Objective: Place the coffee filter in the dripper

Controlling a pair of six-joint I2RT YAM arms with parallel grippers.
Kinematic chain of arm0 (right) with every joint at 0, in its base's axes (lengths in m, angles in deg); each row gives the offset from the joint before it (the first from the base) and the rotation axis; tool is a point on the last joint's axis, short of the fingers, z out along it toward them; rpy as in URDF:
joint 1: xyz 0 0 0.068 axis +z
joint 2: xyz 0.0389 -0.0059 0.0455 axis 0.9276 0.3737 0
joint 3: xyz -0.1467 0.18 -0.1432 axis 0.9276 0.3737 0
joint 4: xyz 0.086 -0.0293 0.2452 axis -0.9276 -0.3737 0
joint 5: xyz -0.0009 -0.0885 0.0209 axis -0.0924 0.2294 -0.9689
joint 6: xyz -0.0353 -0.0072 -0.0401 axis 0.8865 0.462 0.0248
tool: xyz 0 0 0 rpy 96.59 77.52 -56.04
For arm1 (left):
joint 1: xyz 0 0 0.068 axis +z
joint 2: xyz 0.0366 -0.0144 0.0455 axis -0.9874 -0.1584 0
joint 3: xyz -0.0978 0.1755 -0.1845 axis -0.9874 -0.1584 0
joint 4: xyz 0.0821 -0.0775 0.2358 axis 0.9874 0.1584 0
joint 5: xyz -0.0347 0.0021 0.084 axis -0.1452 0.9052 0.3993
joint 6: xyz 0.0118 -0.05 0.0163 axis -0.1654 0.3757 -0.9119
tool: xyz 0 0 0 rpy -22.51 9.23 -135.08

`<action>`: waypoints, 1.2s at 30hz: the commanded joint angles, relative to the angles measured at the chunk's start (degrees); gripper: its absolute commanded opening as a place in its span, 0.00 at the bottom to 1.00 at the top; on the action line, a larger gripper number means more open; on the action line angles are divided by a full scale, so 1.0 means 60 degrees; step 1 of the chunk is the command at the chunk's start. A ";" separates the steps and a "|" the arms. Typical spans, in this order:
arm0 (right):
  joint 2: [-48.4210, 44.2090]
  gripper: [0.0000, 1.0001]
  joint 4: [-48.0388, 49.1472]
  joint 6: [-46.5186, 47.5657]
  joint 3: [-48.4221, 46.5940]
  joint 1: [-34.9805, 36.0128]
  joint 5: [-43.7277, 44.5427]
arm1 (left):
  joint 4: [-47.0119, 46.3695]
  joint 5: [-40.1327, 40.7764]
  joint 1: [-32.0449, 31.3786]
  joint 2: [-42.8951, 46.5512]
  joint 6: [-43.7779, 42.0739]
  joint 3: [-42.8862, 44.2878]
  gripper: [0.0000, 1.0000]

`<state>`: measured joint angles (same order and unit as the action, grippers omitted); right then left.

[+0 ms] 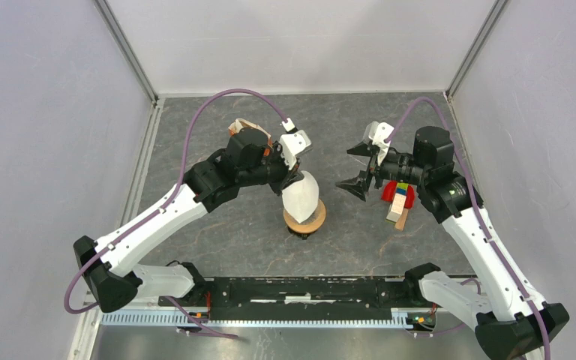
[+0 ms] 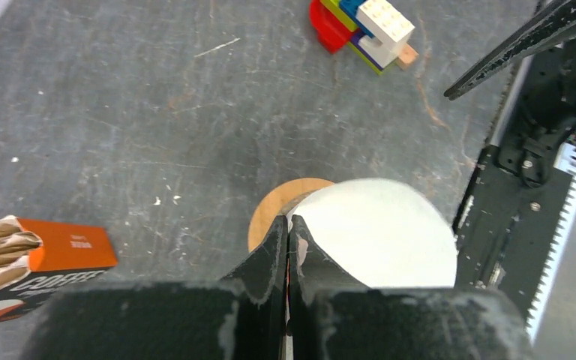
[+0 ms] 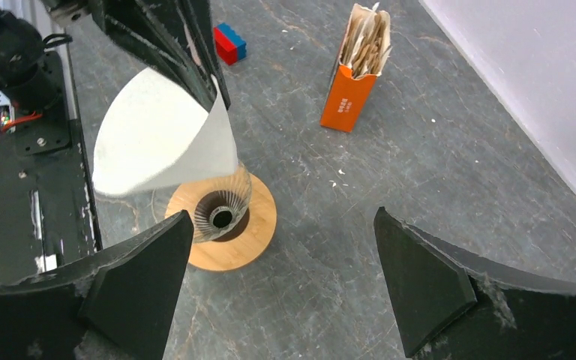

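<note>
The dripper (image 3: 221, 214), a clear ribbed glass cone in a round wooden collar (image 1: 304, 220), stands mid-table. My left gripper (image 2: 289, 225) is shut on the edge of the white paper coffee filter (image 3: 157, 135), which hangs tilted just over the glass cone. Whether paper and glass touch, I cannot tell. In the top view the coffee filter (image 1: 302, 195) covers the back part of the collar, and the left gripper (image 1: 294, 176) sits at its upper rim. My right gripper (image 3: 281, 221) is wide open, holds nothing, and hovers to the right of the dripper; the top view shows the right gripper (image 1: 343, 168) apart from the filter.
An orange box of filters (image 3: 352, 82) stands behind the dripper, left of it in the top view (image 1: 244, 126). A stack of coloured bricks (image 1: 398, 201) lies under the right arm. A red and blue block (image 3: 230, 41) lies farther off. The black base rail (image 1: 300, 292) runs along the near edge.
</note>
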<state>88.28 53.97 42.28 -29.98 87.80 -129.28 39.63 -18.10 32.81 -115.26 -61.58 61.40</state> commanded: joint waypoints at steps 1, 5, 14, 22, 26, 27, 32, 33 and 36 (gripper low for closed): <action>-0.0074 0.98 -0.0677 0.0808 -0.0043 -0.0010 -0.0492 | 0.0576 -0.1090 0.0176 0.0304 0.0710 0.0002 0.02; 0.0046 0.98 -0.0762 0.0960 -0.0006 -0.0008 -0.0475 | 0.0408 -0.1070 0.0201 0.0185 0.0999 -0.0245 0.02; 0.0277 0.98 -0.0590 0.1057 0.0101 -0.0010 -0.0741 | 0.0233 -0.1005 0.0262 -0.0260 0.1229 -0.0574 0.02; 0.0211 0.92 0.0251 0.1305 0.0777 0.0394 -0.0657 | -0.0601 -0.0703 0.0322 -0.0734 0.1566 -0.1124 0.02; 0.0265 0.90 0.0604 0.1425 0.1153 0.1047 -0.0028 | -0.1052 -0.0328 0.0349 -0.0883 0.1401 -0.1381 0.03; 0.0315 0.90 0.0640 0.1462 0.1196 0.1187 0.0098 | -0.1150 -0.0270 0.0351 -0.0928 0.1356 -0.1451 0.05; 0.0444 0.89 0.0869 0.1201 0.1276 0.1312 0.0579 | -0.1567 -0.0289 0.0348 -0.0917 0.1104 -0.1640 0.16; 0.0468 0.89 0.0901 0.1155 0.1267 0.1301 0.0598 | -0.1598 -0.0291 0.0351 -0.0898 0.0995 -0.1641 0.18; 0.0486 0.89 0.1012 0.0985 0.1346 0.1308 0.0743 | -0.1646 -0.0256 0.0359 -0.0857 0.0713 -0.1709 0.21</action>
<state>91.08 56.55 49.61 -22.52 95.54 -127.22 33.77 -20.48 34.69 -120.90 -55.09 51.72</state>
